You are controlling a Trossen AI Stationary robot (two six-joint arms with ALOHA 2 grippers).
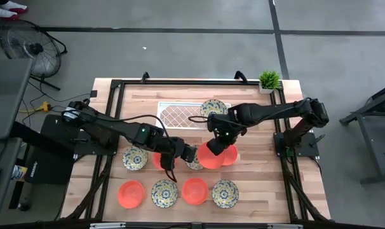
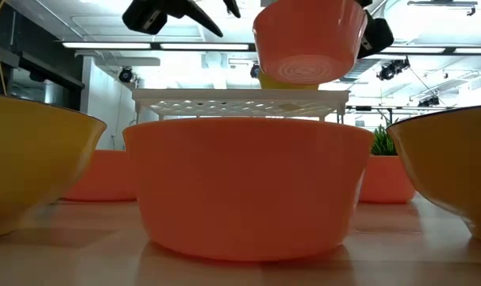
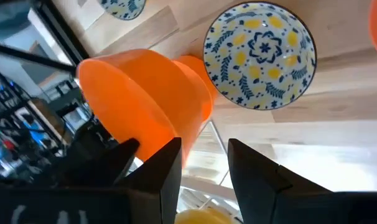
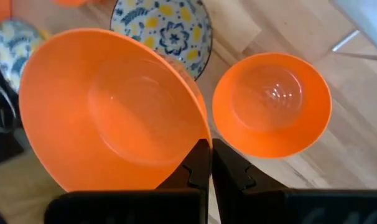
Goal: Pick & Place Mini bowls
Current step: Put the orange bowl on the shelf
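Observation:
My right gripper (image 1: pixel 219 141) (image 4: pixel 210 162) is shut on a plain orange-red mini bowl (image 1: pixel 210 157) (image 4: pixel 111 106) and holds it in the air over the table's middle; the low view shows this bowl (image 2: pixel 308 40) high up. A second orange bowl (image 1: pixel 231 154) (image 4: pixel 272 102) stands on its base beside it. My left gripper (image 1: pixel 187 154) (image 3: pixel 204 168) is open just left of the lifted bowl, above a floral bowl (image 1: pixel 194 163) (image 3: pixel 260 53), touching nothing. More orange and floral bowls stand along the near row. My right gripper pinches the lifted orange bowl by its rim (image 4: pixel 198 138), one finger inside the bowl and one outside. The fingers come from above, slanting in from the table's far right. The bowl is clear of the table and tilted, hanging below the fingers.
A white lattice tray (image 1: pixel 180 116) lies at the far middle with a floral bowl (image 1: pixel 213 107) at its right end. A small potted plant (image 1: pixel 269 79) stands at the far right corner. Near row: orange (image 1: pixel 131 194), floral (image 1: pixel 164 193), orange (image 1: pixel 194 191), floral (image 1: pixel 225 193). Another floral bowl (image 1: pixel 135 158) sits left.

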